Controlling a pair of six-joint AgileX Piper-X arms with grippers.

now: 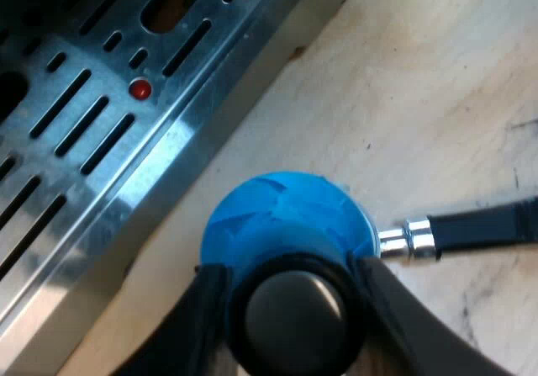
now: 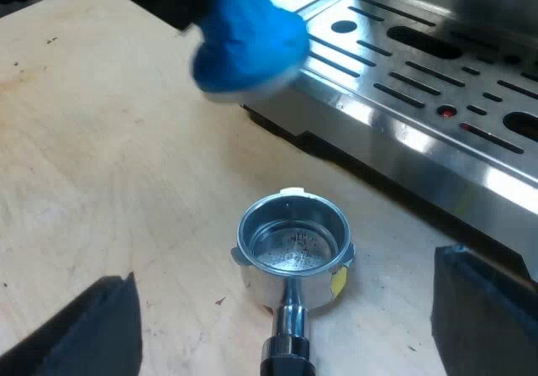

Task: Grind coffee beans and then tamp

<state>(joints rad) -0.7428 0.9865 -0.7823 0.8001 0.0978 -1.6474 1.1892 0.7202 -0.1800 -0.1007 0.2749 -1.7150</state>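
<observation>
The espresso machine [image 1: 92, 124] gives you only its slotted steel drip tray here, bordering the pale wooden table [image 1: 420, 82] you are working on. Your left gripper [image 1: 294, 317] is pinched on the black knob of the blue tamper [image 1: 286, 216], carrying it in the air over the holder [image 2: 261, 283], which sits loose on the table just beside the tray, its dark handle [image 1: 479, 229] sticking out from under the tamper. Your right gripper [image 2: 282, 321] hangs spread wide, one finger on either side of the holder and touching nothing. You are at the tamping step, yet the basket looks almost bare, bright metal with a few specks of grounds [image 2: 296, 241]. Next you would need to centre the tamper on the rim, keep it level and press straight down; check the dose first
</observation>
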